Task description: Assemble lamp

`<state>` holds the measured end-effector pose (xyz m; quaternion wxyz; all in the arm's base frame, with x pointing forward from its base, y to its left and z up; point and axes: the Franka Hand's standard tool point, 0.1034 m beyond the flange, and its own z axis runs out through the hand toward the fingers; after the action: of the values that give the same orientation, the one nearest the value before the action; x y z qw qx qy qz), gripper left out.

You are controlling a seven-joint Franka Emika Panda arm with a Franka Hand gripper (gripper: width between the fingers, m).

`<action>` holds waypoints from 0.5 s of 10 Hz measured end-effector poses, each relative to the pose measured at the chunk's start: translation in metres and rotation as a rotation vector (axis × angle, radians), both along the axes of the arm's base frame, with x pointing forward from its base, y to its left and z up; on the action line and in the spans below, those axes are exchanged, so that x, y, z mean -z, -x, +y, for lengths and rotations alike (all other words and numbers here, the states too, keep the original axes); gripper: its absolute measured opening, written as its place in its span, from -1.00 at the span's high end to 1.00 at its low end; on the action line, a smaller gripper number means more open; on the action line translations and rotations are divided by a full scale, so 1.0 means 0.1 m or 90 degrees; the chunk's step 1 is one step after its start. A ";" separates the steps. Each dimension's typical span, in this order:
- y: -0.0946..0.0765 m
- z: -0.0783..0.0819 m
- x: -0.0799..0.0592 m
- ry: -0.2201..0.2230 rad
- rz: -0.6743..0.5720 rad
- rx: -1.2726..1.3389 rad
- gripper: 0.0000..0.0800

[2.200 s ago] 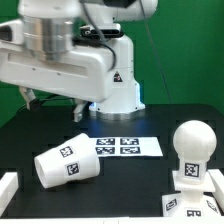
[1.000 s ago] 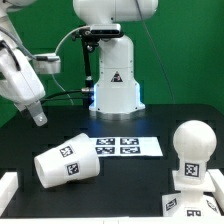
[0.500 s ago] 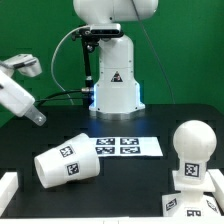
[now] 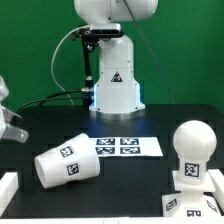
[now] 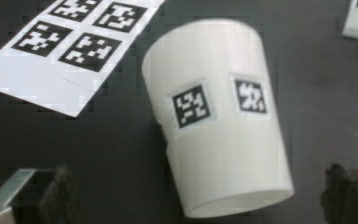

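The lamp shade [image 4: 68, 165], a white tapered cone with tags, lies on its side on the black table at the exterior view's left. The round-headed bulb [image 4: 192, 143] stands upright in the square base [image 4: 196, 184] at the exterior view's right. My gripper [image 4: 11, 129] is at the exterior view's left edge, above and to the left of the shade, mostly cut off. In the wrist view the shade [image 5: 218, 112] fills the middle. Its narrow end lies between my two dark fingers [image 5: 43, 196], which stand far apart. My gripper [image 5: 194, 200] is open and holds nothing.
The marker board [image 4: 126, 146] lies flat behind the shade and also shows in the wrist view [image 5: 73, 42]. The white robot pedestal [image 4: 112, 80] stands at the back. White blocks sit at the front left corner [image 4: 7, 187] and front right corner [image 4: 214, 203].
The arm has swung from the upper middle to the exterior view's left and come down. Only the gripper end now shows at the left edge. Shade, bulb and base have not moved.
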<state>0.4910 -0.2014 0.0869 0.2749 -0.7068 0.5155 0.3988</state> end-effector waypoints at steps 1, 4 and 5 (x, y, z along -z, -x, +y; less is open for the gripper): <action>0.04 0.00 0.10 -0.005 0.008 0.010 -0.75; 0.05 0.00 0.10 -0.005 0.008 0.009 -0.75; 0.05 0.00 0.11 -0.006 0.009 0.009 -0.75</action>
<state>0.4861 -0.2015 0.0763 0.2773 -0.6991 0.5208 0.4039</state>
